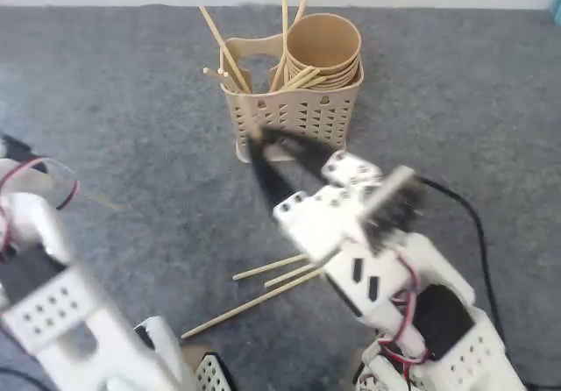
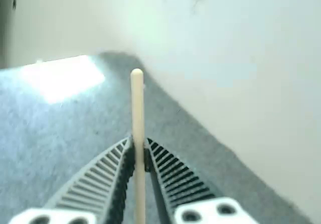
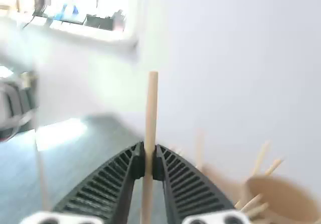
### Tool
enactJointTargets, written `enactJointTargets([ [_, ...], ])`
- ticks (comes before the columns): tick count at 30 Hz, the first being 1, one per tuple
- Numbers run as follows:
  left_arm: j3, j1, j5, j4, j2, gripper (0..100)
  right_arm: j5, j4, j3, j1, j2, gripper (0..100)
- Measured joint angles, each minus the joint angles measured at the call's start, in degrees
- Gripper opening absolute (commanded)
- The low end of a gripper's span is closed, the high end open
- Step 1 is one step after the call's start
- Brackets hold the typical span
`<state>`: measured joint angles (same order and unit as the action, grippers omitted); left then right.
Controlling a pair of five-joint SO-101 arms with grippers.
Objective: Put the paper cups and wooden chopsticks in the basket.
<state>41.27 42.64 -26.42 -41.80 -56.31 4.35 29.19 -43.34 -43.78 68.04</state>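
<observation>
My left gripper [image 2: 138, 152] was clamped on the first chopstick [image 2: 136, 108], its long axis running straight out past the tips. Three loose chopsticks [image 1: 272, 281] lay lower centre on the carpet [image 1: 131, 145], slanting up-right. My right gripper [image 3: 149, 156] pinched the second chopstick [image 3: 150, 108] the same way, close before the basket [image 1: 294, 115] at top centre, which held paper cups [image 1: 324, 45] and standing chopsticks [image 1: 223, 49].

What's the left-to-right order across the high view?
left arm → loose chopsticks on the carpet → right arm, white body → black cable. Basket skipped: its span overlaps both the chopsticks and the right arm.
</observation>
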Motion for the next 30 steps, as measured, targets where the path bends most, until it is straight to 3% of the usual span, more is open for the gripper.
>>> enactJointTargets([
  [7,-0.09,-2.11,-0.09,4.66,-10.81,1,1.49,-24.79,0.0,6.77,0.09,0.8],
  [15,-0.09,-5.1,-0.09,24.53,-11.6,1,1.85,-48.62,-0.09,11.34,-13.36,0.8],
  [19,-0.09,-6.42,-0.09,30.15,-11.69,1,1.85,-59.25,0.0,12.48,-22.86,0.8],
  [25,0.53,-6.15,-0.09,33.49,-12.13,1,2.02,-70.24,1.49,12.57,-37.45,0.8],
  [30,6.15,-6.33,-0.09,40.53,-12.22,1,2.02,-72.62,4.92,14.86,-47.38,4.7],
])
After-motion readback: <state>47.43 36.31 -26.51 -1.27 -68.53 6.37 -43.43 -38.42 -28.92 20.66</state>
